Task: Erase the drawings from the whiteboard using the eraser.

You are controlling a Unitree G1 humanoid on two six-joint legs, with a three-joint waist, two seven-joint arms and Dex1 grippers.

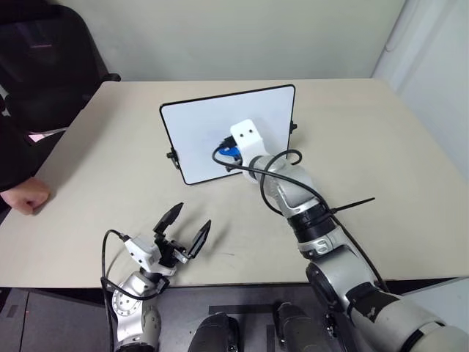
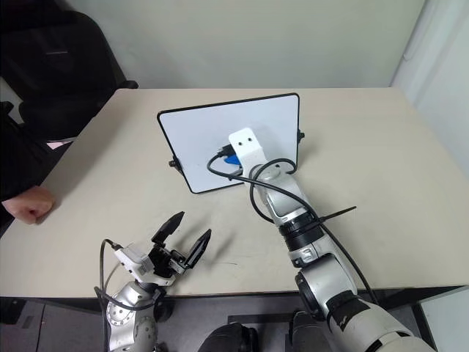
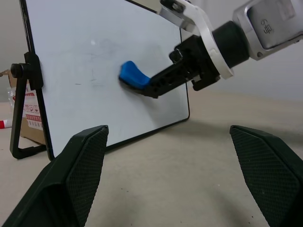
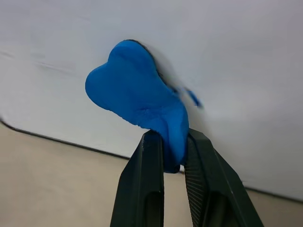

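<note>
While pressed flat against the whiteboard [image 1: 212, 121], eraser [image 4: 137, 106] looks like a chunky bright blue block, pinched in the right gripper [image 4: 173, 146]. Mostly done by the looks of it: just a short blue streak of the drawings [image 4: 191, 97] left beside it, plus faint smudges. Board standing upright mid-worktop [image 1: 381, 147]. Left gripper [image 1: 183, 229] spread wide, holding nothing, hanging near the front edge.

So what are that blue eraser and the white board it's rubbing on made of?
The eraser looks like soft matte foam or rubber: its rounded shape narrows where the right gripper pinches it. The whiteboard seems a smooth, slightly glossy coated panel, showing faint smudges, in a thin black frame that looks like plastic or painted metal; I can't tell which.
</note>
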